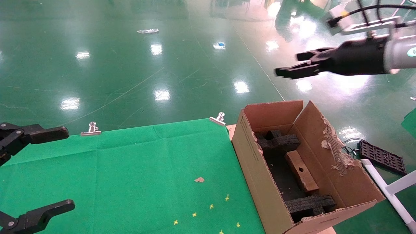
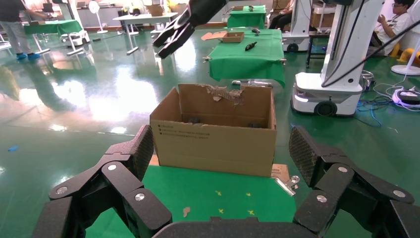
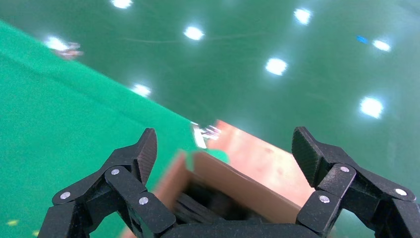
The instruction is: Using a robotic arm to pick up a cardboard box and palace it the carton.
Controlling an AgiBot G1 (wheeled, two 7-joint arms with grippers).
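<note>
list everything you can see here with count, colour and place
carton: 1, brown, flaps open, one wall torn, at the right edge of the table
cardboard box: 1, brown with a round hole, lying inside the carton between the foam inserts
foam inserts: 2, black, one at each end of the carton's floor
table cloth: 1, green, covering the table
metal clips: 2, silver, on the cloth's far edge
yellow marks: several, on the cloth near the carton
black tray: 1, on the floor right of the carton
left gripper: black, jaws open, at the table's left edge
right gripper: black, jaws open, empty, high above the carton
</note>
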